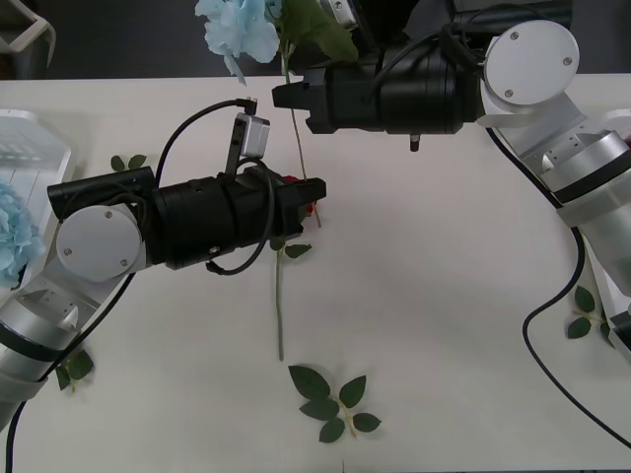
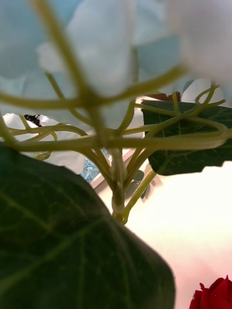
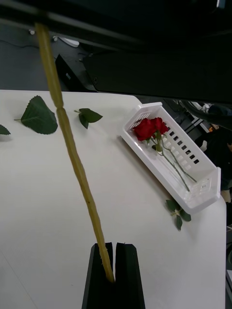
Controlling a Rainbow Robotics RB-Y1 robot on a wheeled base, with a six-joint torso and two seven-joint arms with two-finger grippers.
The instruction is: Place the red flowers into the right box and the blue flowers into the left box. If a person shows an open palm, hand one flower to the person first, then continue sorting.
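A blue flower (image 1: 242, 25) stands in the air at the back, its stem slanting down toward the table's middle. My right gripper (image 1: 286, 97) is at the upper stem, just under the head (image 2: 111, 58). My left gripper (image 1: 323, 192) (image 3: 115, 260) is shut on the stem's lower end (image 3: 72, 145). A red flower (image 1: 279, 305) lies on the table beneath the left gripper, its bloom (image 2: 215, 294) mostly hidden. The right box (image 3: 208, 186) holds red flowers (image 3: 151, 128). The left box (image 1: 35, 148) at the left edge holds another blue flower (image 1: 12, 232).
Loose green leaf sprigs lie at the front centre (image 1: 335, 399), near the left box (image 1: 128, 163), by the left arm's elbow (image 1: 71, 367) and at the right edge (image 1: 587, 315). A black cable (image 1: 552, 325) loops over the table on the right.
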